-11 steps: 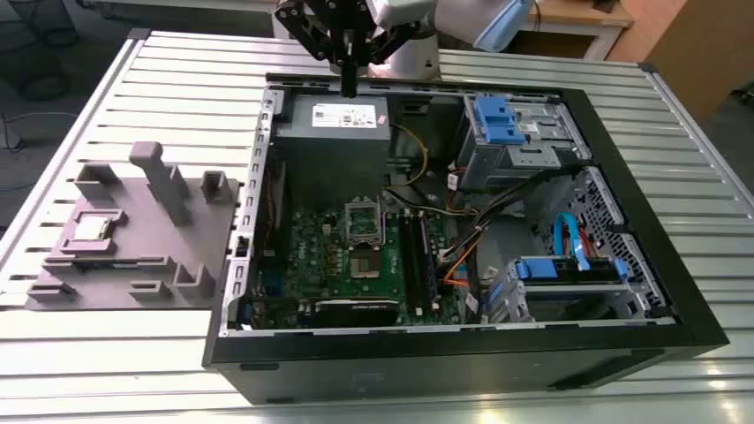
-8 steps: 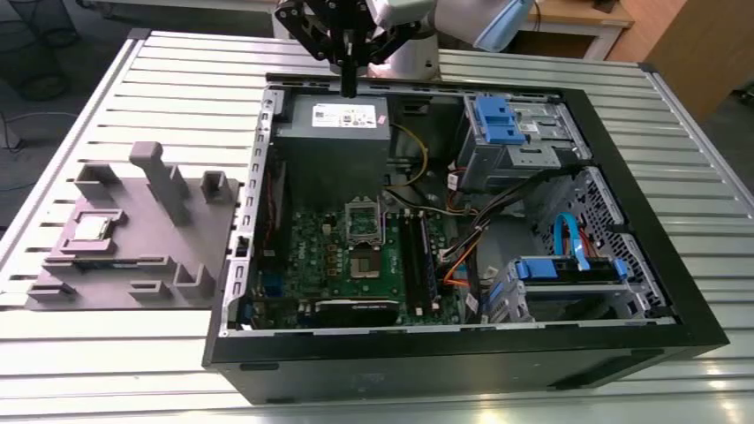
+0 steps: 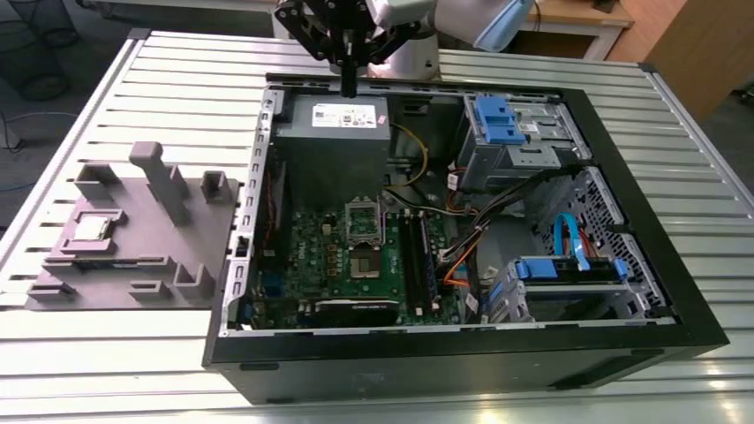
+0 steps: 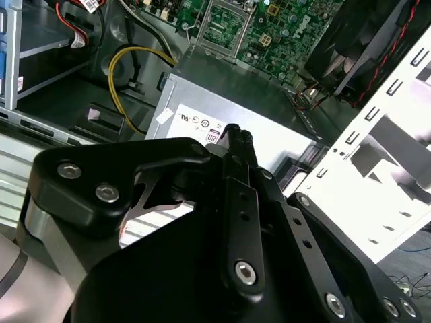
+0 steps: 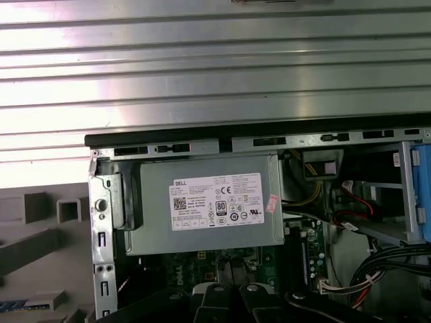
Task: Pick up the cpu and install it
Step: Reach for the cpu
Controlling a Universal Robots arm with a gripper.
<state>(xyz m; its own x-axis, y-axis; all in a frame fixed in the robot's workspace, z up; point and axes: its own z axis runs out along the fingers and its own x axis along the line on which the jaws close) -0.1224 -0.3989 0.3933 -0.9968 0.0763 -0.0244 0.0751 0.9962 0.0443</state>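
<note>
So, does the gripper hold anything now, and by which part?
Nothing is held. The gripper hangs shut and empty above the power supply; the cpu lies in the grey tray.

Black end effector (image 4: 237, 133) looms in foreground, silver bolt heads along its linkages, fingertips brought together at narrow tip. Past tip: grey power supply box (image 4: 269, 114) with white label (image 4: 202, 126). Yellow cable (image 4: 141, 48) loops just beside box. Green motherboard (image 4: 283, 27) further off, metal socket frame (image 4: 225, 20) sitting on it. Black fan (image 4: 367, 40) with red wire, near pale slotted chassis panel (image 4: 377, 161). Ribbed metal surface (image 4: 23, 168) outside case.
</note>
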